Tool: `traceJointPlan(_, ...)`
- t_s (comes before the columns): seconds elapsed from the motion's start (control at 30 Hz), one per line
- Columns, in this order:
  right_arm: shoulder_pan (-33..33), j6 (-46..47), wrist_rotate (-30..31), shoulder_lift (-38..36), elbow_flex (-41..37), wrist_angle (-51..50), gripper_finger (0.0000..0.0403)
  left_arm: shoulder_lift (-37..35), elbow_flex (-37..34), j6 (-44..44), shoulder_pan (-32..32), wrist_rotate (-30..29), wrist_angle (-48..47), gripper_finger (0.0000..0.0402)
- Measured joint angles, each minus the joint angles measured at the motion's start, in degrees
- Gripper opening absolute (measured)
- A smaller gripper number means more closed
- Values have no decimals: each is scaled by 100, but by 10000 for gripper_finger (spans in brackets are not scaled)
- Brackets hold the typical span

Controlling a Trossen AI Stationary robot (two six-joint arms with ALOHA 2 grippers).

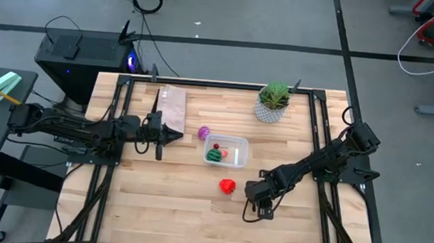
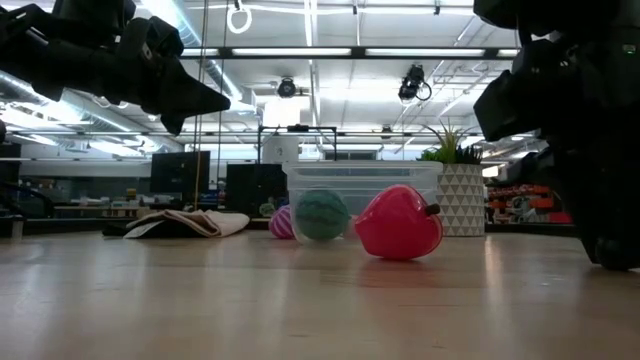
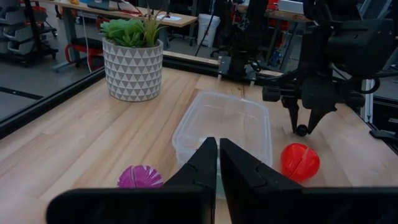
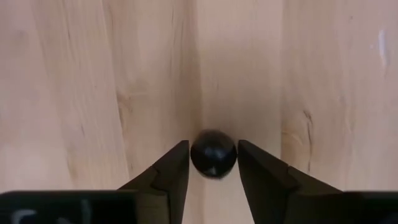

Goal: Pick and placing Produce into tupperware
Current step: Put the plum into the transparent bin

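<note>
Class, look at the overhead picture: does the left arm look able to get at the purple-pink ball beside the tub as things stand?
Probably yes. The left gripper, fingers shut, hangs above the table just short of the purple-pink ball, with only bare table between them. The tub lies beyond the ball, so nothing blocks the way.

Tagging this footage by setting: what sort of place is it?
Probably a robotics lab or workshop: a wooden bench with mounted arms, a computer tower beside it, ceiling strip lights above.
</note>
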Motion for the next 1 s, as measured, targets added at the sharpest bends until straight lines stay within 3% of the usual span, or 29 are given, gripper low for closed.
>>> traceJointPlan(0.53, 0, -41, -19, -7, 131, -293, 126, 0, 0, -1, 0, 0, -6, 18)
traceJointPlan(1.0, -415, -1020, 661, -7, 2319, -1987, 125, 0, 0, 2, 0, -1, -11, 13)
